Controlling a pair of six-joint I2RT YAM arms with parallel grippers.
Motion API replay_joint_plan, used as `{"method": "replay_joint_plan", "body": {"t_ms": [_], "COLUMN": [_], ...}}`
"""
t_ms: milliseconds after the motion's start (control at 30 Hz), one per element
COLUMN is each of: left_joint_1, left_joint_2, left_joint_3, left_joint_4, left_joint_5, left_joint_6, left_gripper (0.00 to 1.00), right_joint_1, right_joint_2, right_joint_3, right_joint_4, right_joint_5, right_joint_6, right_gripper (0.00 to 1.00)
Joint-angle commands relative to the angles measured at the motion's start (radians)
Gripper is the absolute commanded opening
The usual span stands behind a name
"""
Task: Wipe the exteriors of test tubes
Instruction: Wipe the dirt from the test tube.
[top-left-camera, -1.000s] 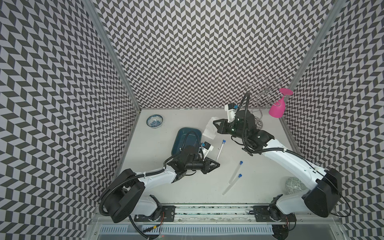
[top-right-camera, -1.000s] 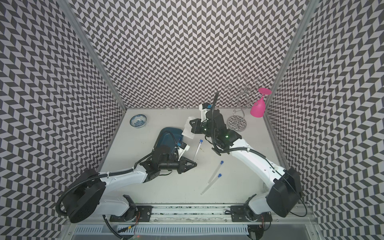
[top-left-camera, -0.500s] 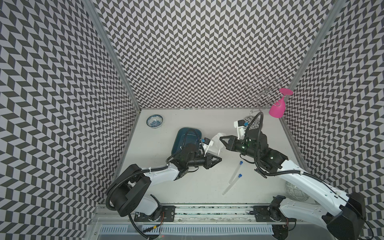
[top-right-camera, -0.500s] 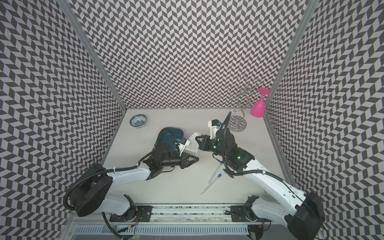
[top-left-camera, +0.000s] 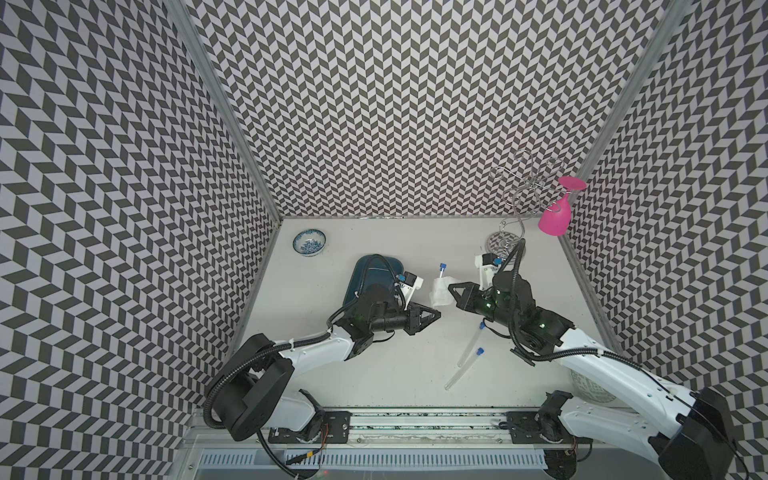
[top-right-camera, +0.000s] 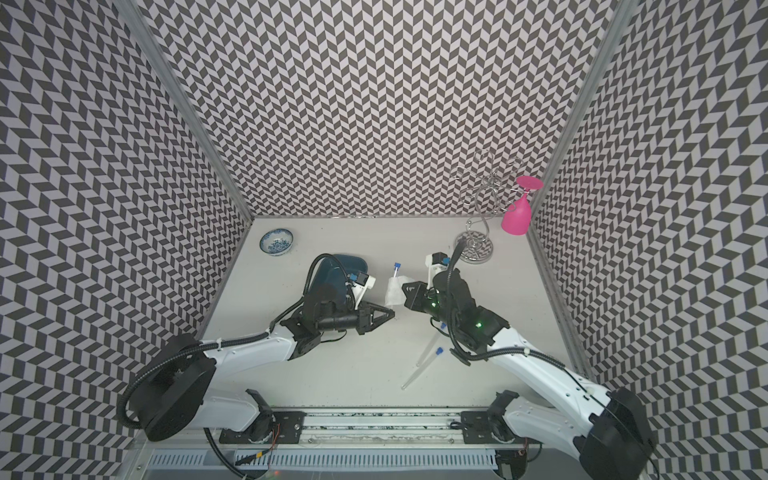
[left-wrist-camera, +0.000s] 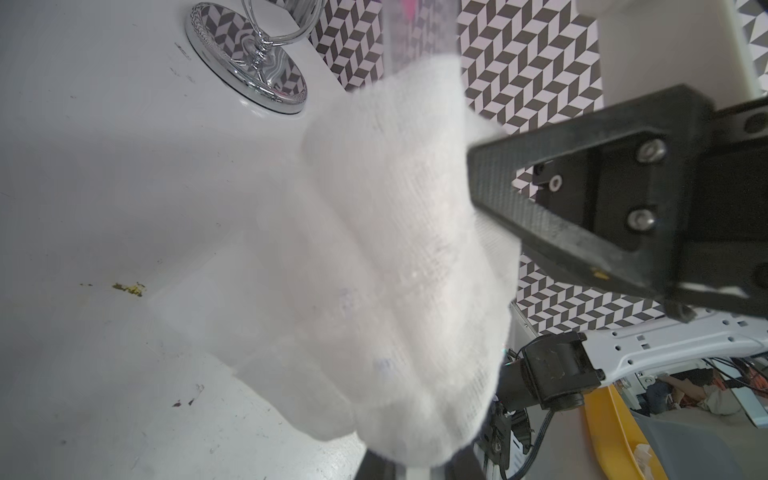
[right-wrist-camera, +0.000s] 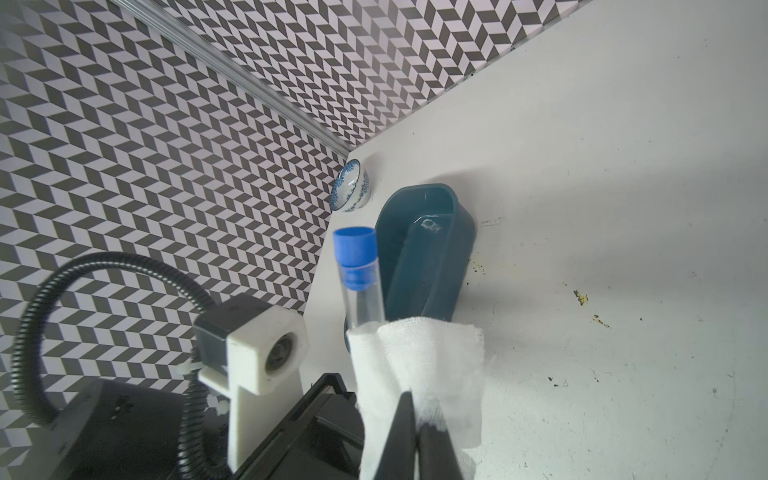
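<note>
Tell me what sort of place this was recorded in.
Probably a robot data-collection booth, not a working lab: chevron-patterned walls enclose a white table, two arms sit on a front rail, and props are mixed: test tubes, a pink glass, a bowl.

White desk (top-left-camera: 395, 365) with a handful of things resting on it.
A small blue-and-white bowl (top-left-camera: 309, 242) sits near the far left corner, with a dark teal tray (top-left-camera: 380, 270) nearer the middle. The chrome base of a wire stand (top-right-camera: 473, 249) stands at the far right. Right of centre, toward the front, a capped test tube (top-left-camera: 469, 347) and a second test tube (top-left-camera: 462, 370) lie close together, roughly parallel. Yellowish specks (right-wrist-camera: 581, 297) mark the surface.
</note>
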Motion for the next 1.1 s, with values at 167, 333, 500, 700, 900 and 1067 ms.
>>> {"method": "replay_joint_plan", "body": {"t_ms": [167, 333, 500, 700, 900, 1067], "left_joint_1": [0.016, 0.035, 0.054, 0.093, 0.101, 0.099], "left_joint_2": [-0.068, -0.074, -0.089, -0.11, -0.12, -0.124], "left_joint_3": [-0.003, -0.009, -0.02, -0.042, -0.051, -0.072], "left_joint_4": [-0.052, -0.032, -0.033, -0.03, -0.036, 0.008], "left_joint_5": [0.018, 0.049, 0.057, 0.078, 0.083, 0.08], "left_joint_6": [0.03, 0.01, 0.009, 0.002, 0.004, -0.024], "left_gripper": [0.2, 0.2, 0.2, 0.2, 0.2, 0.17], "right_joint_1": [0.002, 0.002, 0.002, 0.002, 0.003, 0.008], "right_joint_2": [0.051, 0.038, 0.01, -0.003, -0.01, 0.048], "right_joint_3": [-0.003, 0.01, 0.028, 0.074, 0.03, -0.014], "right_joint_4": [0.077, 0.064, 0.013, -0.075, 0.084, 0.189], "right_joint_5": [-0.083, -0.093, -0.06, -0.021, -0.197, -0.297], "right_joint_6": [-0.041, -0.068, -0.091, -0.137, -0.138, -0.086], "right_gripper": [0.18, 0.34, 0.44, 0.46, 0.47, 0.44]}}
